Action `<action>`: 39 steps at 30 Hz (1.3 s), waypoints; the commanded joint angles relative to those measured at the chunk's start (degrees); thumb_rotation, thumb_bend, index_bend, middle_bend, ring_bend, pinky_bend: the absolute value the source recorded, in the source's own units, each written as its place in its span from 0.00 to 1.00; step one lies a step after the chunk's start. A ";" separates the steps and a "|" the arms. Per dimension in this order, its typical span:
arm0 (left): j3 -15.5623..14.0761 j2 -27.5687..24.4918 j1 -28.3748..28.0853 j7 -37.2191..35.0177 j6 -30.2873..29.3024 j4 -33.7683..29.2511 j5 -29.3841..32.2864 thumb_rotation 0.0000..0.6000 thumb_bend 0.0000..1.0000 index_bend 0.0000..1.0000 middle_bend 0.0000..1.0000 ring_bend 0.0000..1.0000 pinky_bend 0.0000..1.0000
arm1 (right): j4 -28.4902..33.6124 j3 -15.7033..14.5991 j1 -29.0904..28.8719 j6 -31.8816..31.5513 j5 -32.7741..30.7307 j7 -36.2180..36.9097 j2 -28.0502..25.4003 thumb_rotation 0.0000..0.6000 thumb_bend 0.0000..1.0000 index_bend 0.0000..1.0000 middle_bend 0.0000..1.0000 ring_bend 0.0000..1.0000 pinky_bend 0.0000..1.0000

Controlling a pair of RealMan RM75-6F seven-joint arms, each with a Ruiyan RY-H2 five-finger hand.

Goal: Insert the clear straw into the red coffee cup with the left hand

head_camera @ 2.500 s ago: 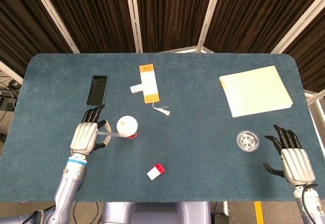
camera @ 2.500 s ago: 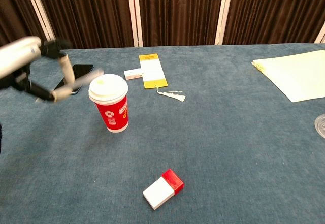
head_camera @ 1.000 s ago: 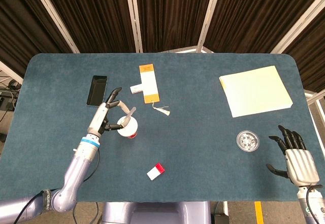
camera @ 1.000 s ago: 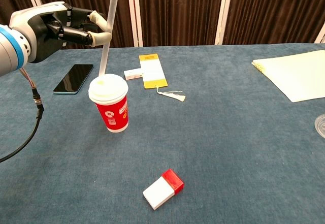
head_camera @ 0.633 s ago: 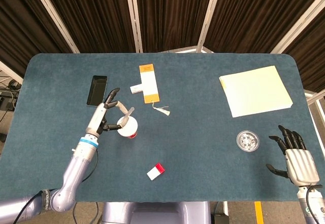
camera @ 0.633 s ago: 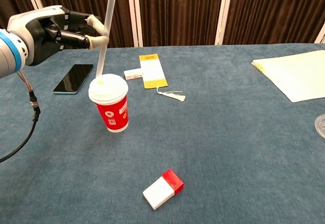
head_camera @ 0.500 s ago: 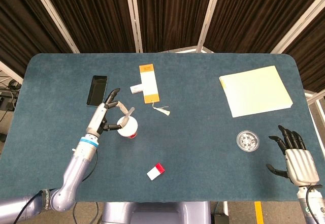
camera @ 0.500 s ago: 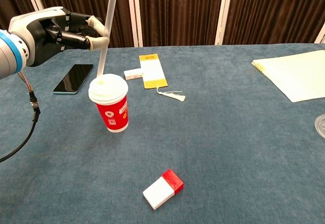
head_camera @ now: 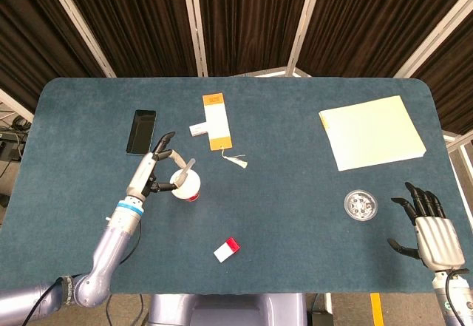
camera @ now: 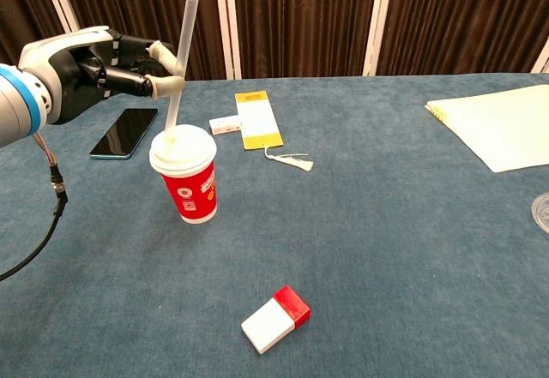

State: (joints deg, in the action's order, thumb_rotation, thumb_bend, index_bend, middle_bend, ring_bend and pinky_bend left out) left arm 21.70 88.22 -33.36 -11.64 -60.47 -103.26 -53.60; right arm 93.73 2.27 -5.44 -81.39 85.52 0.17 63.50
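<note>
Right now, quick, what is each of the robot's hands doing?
Left hand: pinching the clear straw, whose lower end is at the red coffee cup's lid.
Right hand: open, holding nothing, fingers spread.

Black phone (head_camera: 141,131) lying flat at upper left. Yellow tag (head_camera: 216,121) at top centre, small white box (head_camera: 198,128) touching its left edge, bit of string (head_camera: 235,160) just below. Pale yellow pad (head_camera: 372,131) at upper right. Clear round lid (head_camera: 361,205) at right. Red-and-white box (head_camera: 227,249) at lower centre.
</note>
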 commanded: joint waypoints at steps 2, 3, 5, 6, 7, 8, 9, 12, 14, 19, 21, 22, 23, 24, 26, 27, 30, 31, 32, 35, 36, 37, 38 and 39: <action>-0.60 -0.05 0.29 -0.51 0.20 0.33 -0.47 1.00 0.38 0.56 0.00 0.00 0.00 | -0.01 0.01 0.01 -0.02 0.02 -0.07 0.01 1.00 0.15 0.20 0.00 0.00 0.00; -0.76 -0.08 0.38 -0.62 0.21 0.39 -0.65 1.00 0.38 0.55 0.00 0.00 0.00 | 0.00 0.00 0.02 -0.04 0.05 -0.08 0.01 1.00 0.15 0.21 0.00 0.00 0.00; -1.04 -0.03 0.55 -0.79 0.02 0.62 -1.08 1.00 0.38 0.51 0.00 0.00 0.00 | -0.03 0.01 0.00 -0.03 0.07 -0.08 0.02 1.00 0.15 0.21 0.00 0.00 0.00; -1.19 -0.04 0.65 -0.91 -0.01 0.74 -1.24 1.00 0.38 0.47 0.00 0.00 0.00 | -0.01 -0.01 0.01 -0.01 0.06 -0.07 0.02 1.00 0.15 0.21 0.00 0.00 0.00; -1.35 -0.05 0.74 -1.06 0.03 0.85 -1.40 1.00 0.38 0.45 0.00 0.00 0.00 | 0.03 -0.01 0.01 0.01 0.04 -0.07 0.01 1.00 0.15 0.21 0.00 0.00 0.00; -1.48 -0.05 0.82 -1.17 0.03 0.97 -1.54 1.00 0.38 0.42 0.00 0.00 0.00 | 0.04 0.01 0.01 0.00 0.03 -0.05 0.01 1.00 0.15 0.21 0.00 0.00 0.00; -1.59 -0.02 0.87 -1.22 0.00 1.12 -1.66 1.00 0.38 0.40 0.00 0.00 0.00 | 0.04 0.03 0.02 -0.07 0.06 -0.04 0.02 1.00 0.15 0.21 0.00 0.00 0.00; -1.76 -0.01 0.94 -1.38 0.03 1.39 -1.90 1.00 0.38 0.36 0.00 0.00 0.00 | -0.01 0.01 0.02 -0.06 0.09 -0.13 0.06 1.00 0.15 0.21 0.00 0.00 0.00; -1.77 -0.04 1.00 -1.52 0.00 1.43 -2.06 1.00 0.38 0.33 0.00 0.00 0.00 | -0.01 0.02 0.03 -0.07 0.07 -0.20 0.08 1.00 0.15 0.21 0.00 0.00 0.00; -1.69 -0.58 1.28 -1.91 -0.18 1.13 -2.50 1.00 0.38 0.31 0.00 0.00 0.00 | 0.04 -0.02 0.03 0.03 -0.01 -0.44 0.10 1.00 0.15 0.21 0.00 0.00 0.00; -1.72 -0.92 1.50 -2.21 -0.24 0.91 -2.78 1.00 0.38 0.31 0.00 0.00 0.00 | 0.05 -0.02 0.04 0.06 -0.09 -0.54 0.12 1.00 0.15 0.20 0.00 0.00 0.00; -1.70 -1.06 1.61 -2.35 -0.29 0.81 -2.84 1.00 0.38 0.30 0.00 0.00 0.00 | 0.03 -0.01 0.04 0.07 -0.12 -0.58 0.12 1.00 0.15 0.21 0.00 0.00 0.00; -1.72 -1.19 1.69 -2.52 -0.26 0.69 -2.92 1.00 0.38 0.30 0.00 0.00 0.00 | 0.05 -0.02 0.05 0.08 -0.13 -0.63 0.13 1.00 0.15 0.21 0.00 0.00 0.00; -1.76 -1.33 1.76 -2.66 -0.20 0.60 -3.01 1.00 0.38 0.30 0.00 0.00 0.00 | 0.09 -0.02 0.05 0.10 -0.14 -0.67 0.14 1.00 0.15 0.21 0.00 0.00 0.00; -1.78 -1.62 1.87 -2.92 -0.08 0.41 -3.13 1.00 0.38 0.29 0.00 0.00 0.00 | 0.13 -0.01 0.05 0.10 -0.16 -0.77 0.13 1.00 0.15 0.21 0.00 0.00 0.00; -1.77 -1.76 1.92 -3.06 -0.03 0.33 -3.22 1.00 0.38 0.28 0.00 0.00 0.00 | 0.13 0.00 0.05 0.08 -0.17 -0.79 0.14 1.00 0.15 0.21 0.00 0.00 0.00; -1.61 -2.11 2.07 -3.45 -0.07 0.12 -3.40 1.00 0.38 0.27 0.00 0.00 0.00 | 0.12 0.00 0.05 0.12 -0.21 -0.87 0.18 1.00 0.15 0.21 0.00 0.00 0.00; -1.58 -2.20 2.11 -3.53 -0.10 0.03 -3.43 1.00 0.38 0.27 0.00 0.00 0.00 | 0.12 0.02 0.04 0.12 -0.22 -0.89 0.17 1.00 0.15 0.21 0.00 0.00 0.00; -1.53 -2.39 2.20 -3.66 -0.14 -0.15 -3.48 1.00 0.38 0.27 0.00 0.00 0.00 | 0.08 0.02 0.04 0.15 -0.26 -0.89 0.18 1.00 0.15 0.21 0.00 0.00 0.00; -1.57 -3.40 2.60 -3.65 -0.56 -0.95 -4.30 1.00 0.38 0.27 0.00 0.00 0.00 | 0.14 0.01 0.06 0.26 -0.40 -0.92 0.13 1.00 0.15 0.21 0.00 0.00 0.00; -1.79 -3.80 2.76 -3.24 -0.93 -1.13 -4.96 1.00 0.38 0.27 0.00 0.00 0.00 | 0.17 0.00 0.06 0.30 -0.46 -0.94 0.12 1.00 0.15 0.21 0.00 0.00 0.00; -2.16 -4.35 2.94 -2.41 -1.50 -1.20 -6.03 1.00 0.38 0.27 0.00 0.00 0.00 | 0.20 0.02 0.07 0.31 -0.51 -0.96 0.10 1.00 0.15 0.21 0.00 0.00 0.00; -2.59 -4.90 3.18 -1.54 -2.17 -1.29 -7.11 1.00 0.38 0.27 0.00 0.00 0.00 | 0.24 0.05 0.07 0.28 -0.54 -1.00 0.09 1.00 0.15 0.21 0.00 0.00 0.00; -3.07 -5.49 3.43 -0.49 -2.90 -1.31 -8.29 1.00 0.38 0.26 0.00 0.00 0.00 | 0.26 0.07 0.08 0.26 -0.56 -1.03 0.08 1.00 0.15 0.21 0.00 0.00 0.00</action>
State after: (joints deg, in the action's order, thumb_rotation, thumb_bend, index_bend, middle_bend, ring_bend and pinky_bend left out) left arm 19.48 83.86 -30.44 -13.82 -62.09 -104.35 -59.97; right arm 93.98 2.34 -5.37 -81.12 84.97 -0.87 63.58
